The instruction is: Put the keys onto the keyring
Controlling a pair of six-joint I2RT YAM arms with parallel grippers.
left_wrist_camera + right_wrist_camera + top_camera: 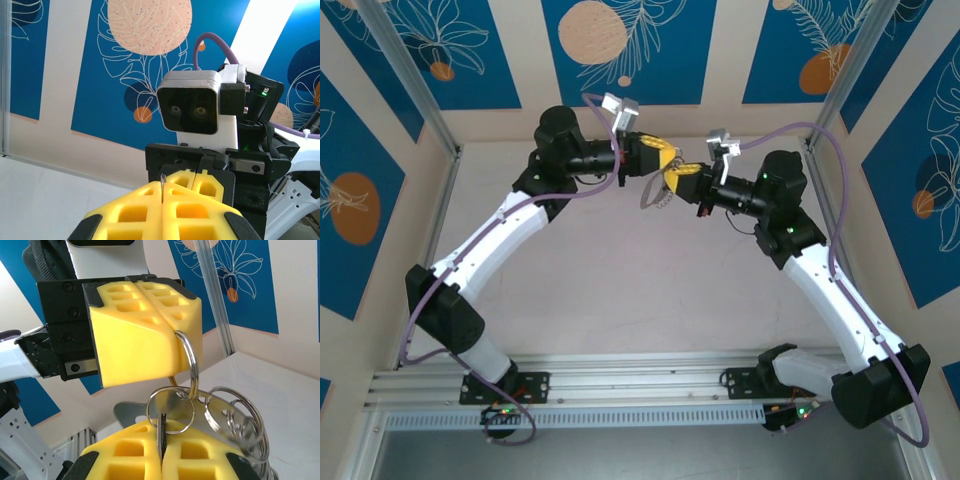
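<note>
The left arm [505, 222] and right arm [832, 292] have white links and black joints, each trailed by a purple cable [800, 126]. The left tool [172, 326] and right tool [161, 442] carry blocky yellow fingers [130, 350] with square pockets on black mounts. A grey two-lens camera [190, 102] tops the wrist, by a green light [263, 92].

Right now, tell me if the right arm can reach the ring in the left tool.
Likely yes: the ring hangs open below the left tool, just above the right tool, which is shut on a key.
</note>
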